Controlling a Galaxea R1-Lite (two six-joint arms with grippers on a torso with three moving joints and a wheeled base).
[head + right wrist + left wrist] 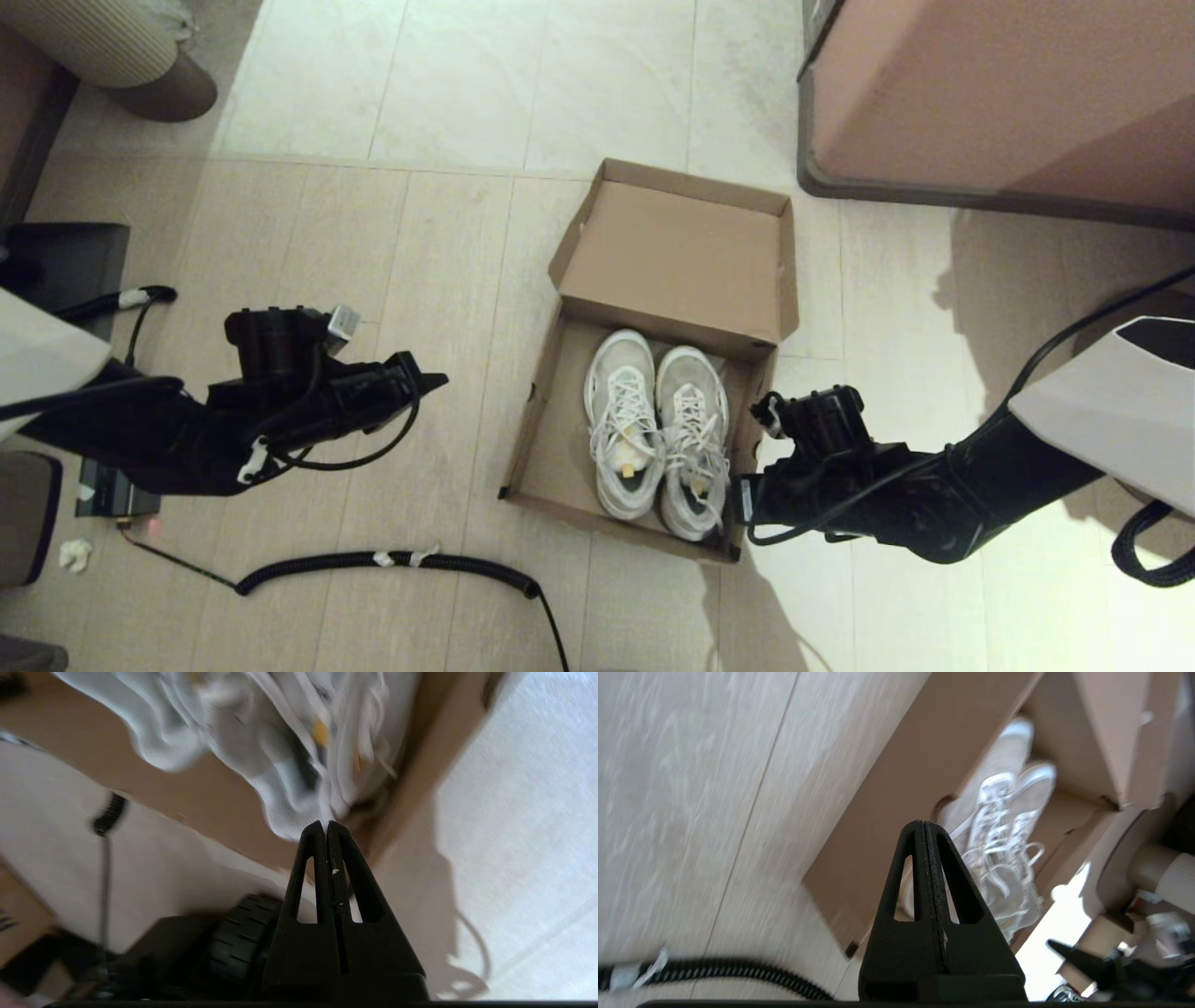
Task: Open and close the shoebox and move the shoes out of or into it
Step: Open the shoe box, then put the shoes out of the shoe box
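Two shoes [658, 434] in open shoebox [546, 439], no readable labels

Head camera looks steeply down on the open brown cardboard shoebox [653, 280] holding white mesh sneakers [658, 434]; both wrist cameras, lower and closer, share them [1008, 826] [280, 742].

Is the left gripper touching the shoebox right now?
Apart. The head view shows bare floor between the left gripper, fingers shut, and the shoebox. The right gripper is near the shoes.
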